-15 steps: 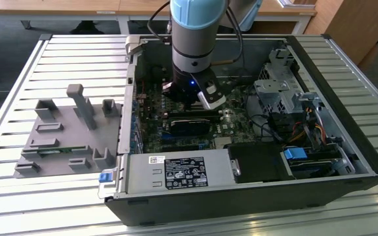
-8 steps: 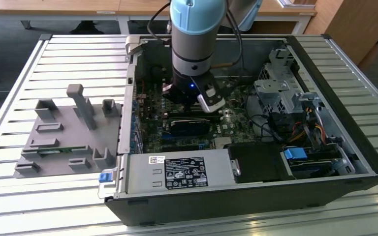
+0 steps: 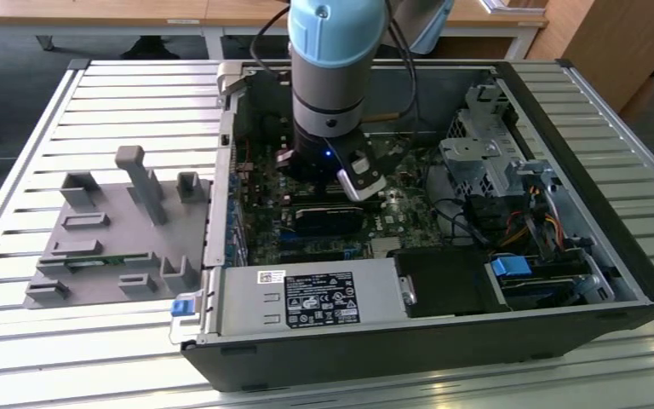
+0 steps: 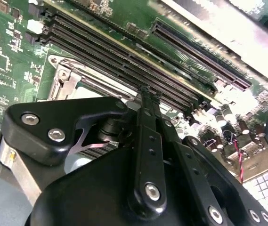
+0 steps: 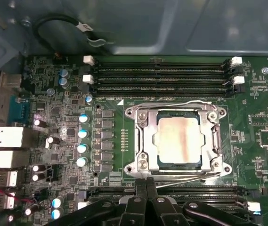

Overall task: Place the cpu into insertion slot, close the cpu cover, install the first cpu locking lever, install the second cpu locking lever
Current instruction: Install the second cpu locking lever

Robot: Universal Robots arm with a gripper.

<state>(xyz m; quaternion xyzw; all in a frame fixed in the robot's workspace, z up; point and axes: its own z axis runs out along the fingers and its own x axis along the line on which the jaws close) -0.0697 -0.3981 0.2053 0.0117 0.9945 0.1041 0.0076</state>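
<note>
The dull silver-grey square cpu (image 5: 178,140) is sitting in the metal-rimmed insertion slot (image 5: 138,113) on the green board, the thin silvery cpu cover (image 5: 147,141) lying closed over it. The black gripper (image 5: 146,187), fingers together, is hovering just beside the socket's near edge, judged mid lever-locking; pressing a wire lever sideways under its hook calls for precision.

I see gripper (image 4: 145,92) fingers (image 4: 148,122) pressed together, tip beside memory slots (image 4: 124,61). Socket frame (image 4: 70,77) partly hidden behind gripper body. Green board (image 4: 11,42) all around.
</note>
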